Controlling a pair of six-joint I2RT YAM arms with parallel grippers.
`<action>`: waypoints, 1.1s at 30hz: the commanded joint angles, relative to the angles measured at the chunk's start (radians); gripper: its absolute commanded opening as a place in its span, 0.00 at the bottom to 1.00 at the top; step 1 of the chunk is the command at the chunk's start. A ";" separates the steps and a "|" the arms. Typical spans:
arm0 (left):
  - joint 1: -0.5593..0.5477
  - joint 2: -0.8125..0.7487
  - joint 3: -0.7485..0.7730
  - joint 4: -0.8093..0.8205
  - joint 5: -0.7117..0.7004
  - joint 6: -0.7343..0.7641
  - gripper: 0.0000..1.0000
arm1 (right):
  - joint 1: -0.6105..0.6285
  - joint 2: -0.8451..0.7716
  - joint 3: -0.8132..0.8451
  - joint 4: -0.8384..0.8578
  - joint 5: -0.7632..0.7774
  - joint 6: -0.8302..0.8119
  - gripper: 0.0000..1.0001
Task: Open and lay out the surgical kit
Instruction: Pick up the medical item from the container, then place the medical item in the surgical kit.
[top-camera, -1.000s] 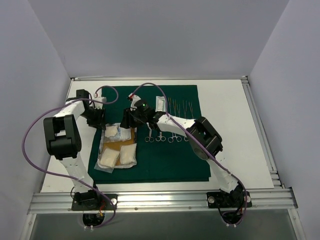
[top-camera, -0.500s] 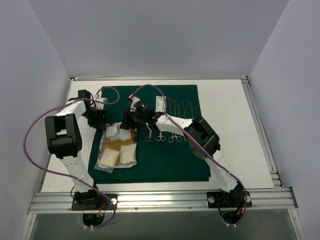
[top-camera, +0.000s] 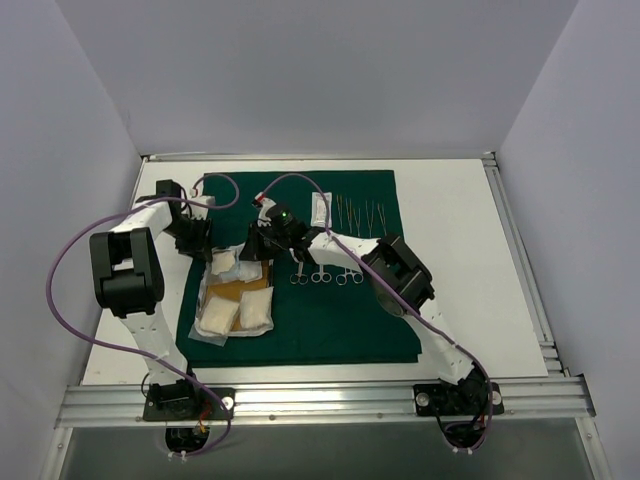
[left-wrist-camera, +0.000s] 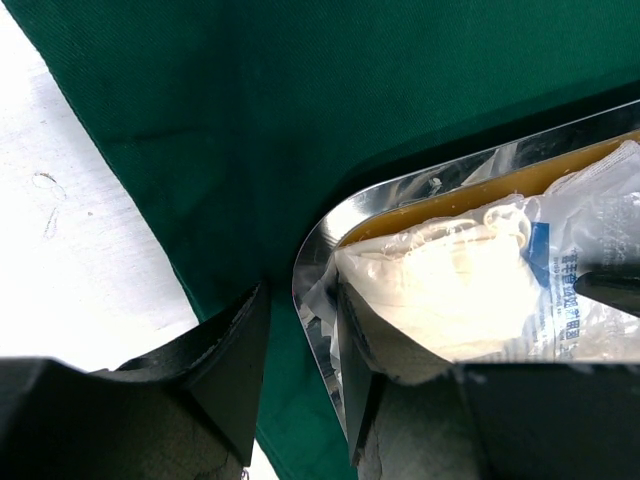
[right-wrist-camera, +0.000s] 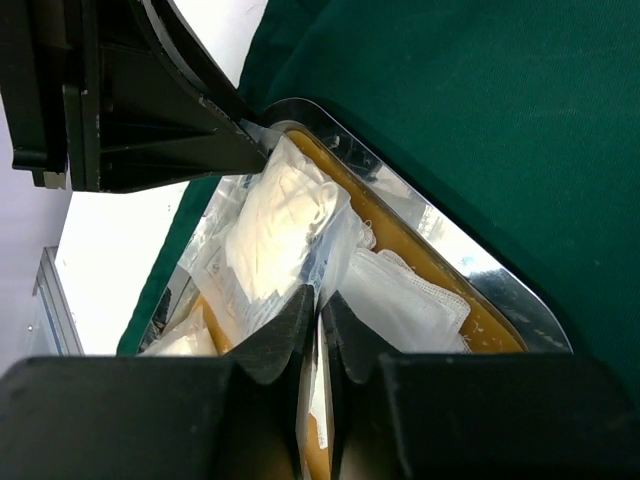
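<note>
The surgical kit's dark green cloth (top-camera: 330, 320) lies spread on the table. On its left stands the steel tray (top-camera: 203, 292) with a tan liner (right-wrist-camera: 400, 240) and white gauze packets (top-camera: 240, 312). Steel scissors and forceps (top-camera: 330, 272) lie in a row right of the tray. My right gripper (right-wrist-camera: 320, 298) is down in the tray's far end, shut on the clear wrapper edge of a gauze packet (right-wrist-camera: 275, 225). My left gripper (left-wrist-camera: 303, 300) stands open astride the tray's far left corner rim (left-wrist-camera: 420, 180), with one finger outside on the cloth and one finger against the rim.
Another white packet (top-camera: 318, 208) lies on the cloth at the back, beside the instruments' tips. Bare white table (top-camera: 460, 260) lies right of the cloth and in a strip (left-wrist-camera: 60, 250) to its left. Grey walls enclose the table on three sides.
My right gripper has shifted a little left over the tray's far end, and its jaws have closed on the packet wrapper. The left arm has not moved.
</note>
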 joint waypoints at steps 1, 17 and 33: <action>-0.003 -0.018 0.015 0.010 -0.004 0.007 0.42 | -0.002 -0.054 0.027 0.013 0.016 -0.023 0.04; 0.018 -0.128 0.087 -0.079 -0.007 0.020 0.58 | -0.003 -0.149 0.056 0.006 0.022 -0.095 0.00; 0.085 -0.195 0.093 -0.131 -0.010 0.053 0.61 | -0.128 -0.136 0.153 0.318 -0.042 0.044 0.00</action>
